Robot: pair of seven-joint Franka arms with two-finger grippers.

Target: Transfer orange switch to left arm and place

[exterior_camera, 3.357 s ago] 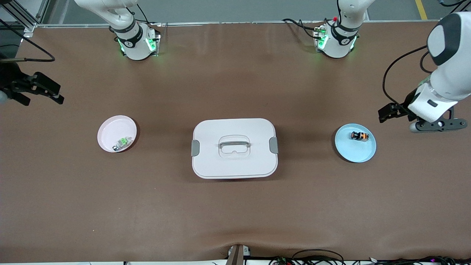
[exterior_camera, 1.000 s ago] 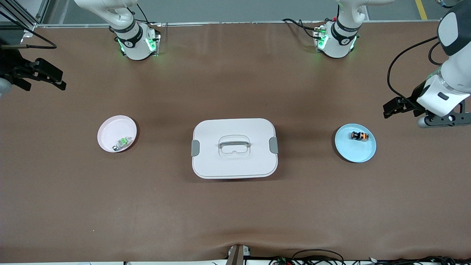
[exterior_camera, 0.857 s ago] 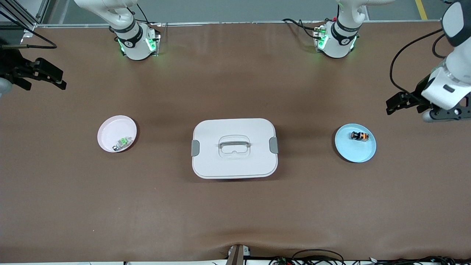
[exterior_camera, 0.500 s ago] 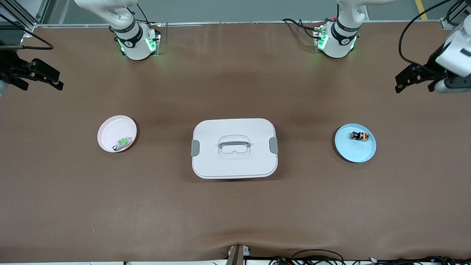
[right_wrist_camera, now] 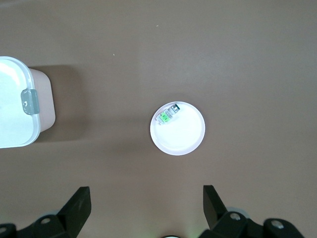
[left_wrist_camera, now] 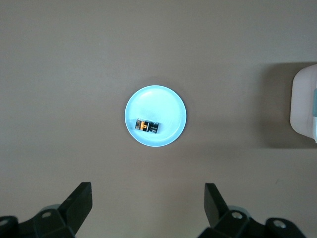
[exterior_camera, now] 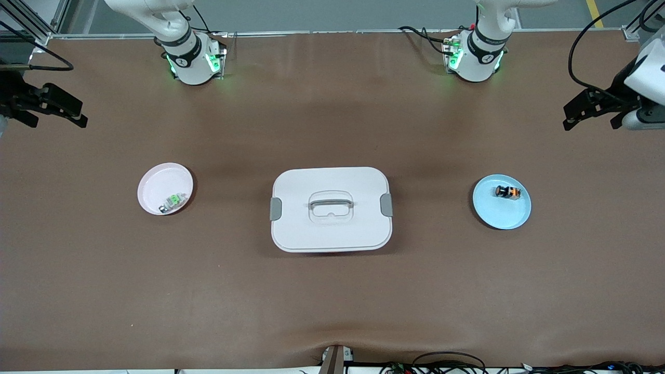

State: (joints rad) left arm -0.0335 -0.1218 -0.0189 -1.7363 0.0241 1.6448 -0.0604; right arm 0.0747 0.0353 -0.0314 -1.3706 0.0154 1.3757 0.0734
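The orange switch lay in the blue dish, on the part of the dish farther from the front camera, toward the left arm's end of the table. In the left wrist view the same switch rested inside the dish, close to its rim. The box sat closed in the middle of the table, between the two dishes and well apart from each, its grey latches on the ends and the handle flat on the lid. The pink dish stood toward the right arm's end and held the green-topped switch against its rim (the part nearest the front camera). The left gripper hung in the air over the bare table at the left arm's end, near the table's edge, with its fingers spread wide and nothing between them. The right gripper hung over the table's edge at the right arm's end, its fingers likewise spread wide and empty. Neither gripper touched a dish, a switch or the box.
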